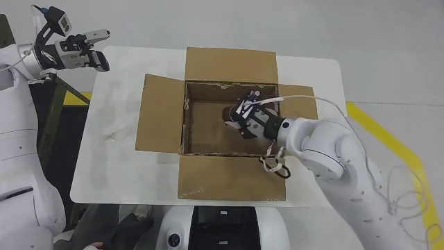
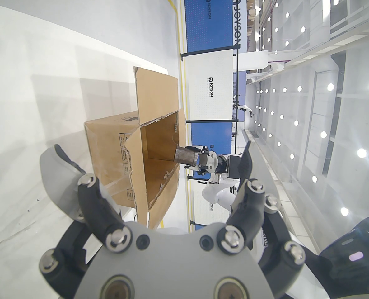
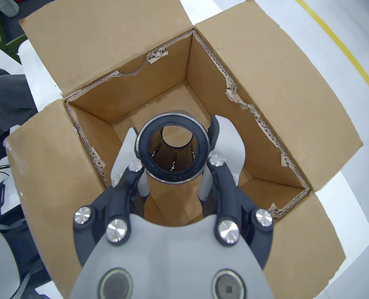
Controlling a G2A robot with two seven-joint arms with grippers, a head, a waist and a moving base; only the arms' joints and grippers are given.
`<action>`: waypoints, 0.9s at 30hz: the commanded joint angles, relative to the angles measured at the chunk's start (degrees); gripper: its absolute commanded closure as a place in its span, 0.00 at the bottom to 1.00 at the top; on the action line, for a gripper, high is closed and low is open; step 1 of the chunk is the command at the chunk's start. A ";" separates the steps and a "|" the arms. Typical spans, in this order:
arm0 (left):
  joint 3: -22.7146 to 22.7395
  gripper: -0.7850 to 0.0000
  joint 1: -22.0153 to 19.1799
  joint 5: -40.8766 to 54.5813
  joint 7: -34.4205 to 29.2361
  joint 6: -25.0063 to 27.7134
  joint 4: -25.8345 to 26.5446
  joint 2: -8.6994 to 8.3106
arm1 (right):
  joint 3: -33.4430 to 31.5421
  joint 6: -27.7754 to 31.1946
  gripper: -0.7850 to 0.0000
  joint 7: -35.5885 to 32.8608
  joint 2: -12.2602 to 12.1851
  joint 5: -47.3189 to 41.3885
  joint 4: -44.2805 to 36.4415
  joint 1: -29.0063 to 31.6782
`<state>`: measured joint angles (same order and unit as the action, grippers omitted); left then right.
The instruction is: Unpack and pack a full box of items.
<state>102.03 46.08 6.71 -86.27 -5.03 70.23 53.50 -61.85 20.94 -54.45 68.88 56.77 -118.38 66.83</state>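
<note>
One left tool [image 1: 103,47] hung wide and empty above the worktop [image 1: 111,160] corner, the one box [image 1: 161,111] well apart from it. One right tool [image 1: 237,114] gripped one metal cylinder [image 3: 172,175] between its fingers, at the box's open mouth.

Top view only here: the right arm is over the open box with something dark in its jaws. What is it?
Observer: A hollow metal cylinder with a black end ring; the right gripper is shut on it.
Operator: How deep is it?
Observer: Seen side-on in the left wrist view, its lower end looks about level with the rim of the box, the rest above.
Operator: Anything inside the bore?
Observer: Rows of small balls line it.
</note>
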 commanded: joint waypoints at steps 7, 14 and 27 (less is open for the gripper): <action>0.00 0.00 0.00 0.00 0.00 0.00 0.00 0.00 | -8.80 -0.90 1.00 2.02 -1.59 -0.07 -6.03 8.74; 0.00 0.00 0.00 0.00 0.00 0.00 0.00 0.00 | -17.67 -1.33 1.00 4.05 -2.80 -0.34 -10.15 17.33; 0.00 0.00 0.00 0.00 0.00 0.00 0.00 0.00 | -31.83 -1.35 1.00 7.42 -3.94 -3.83 -15.97 30.51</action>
<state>102.03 46.08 6.71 -86.27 -5.03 70.23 53.50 -93.77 19.61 -47.00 64.94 52.91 -134.39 97.47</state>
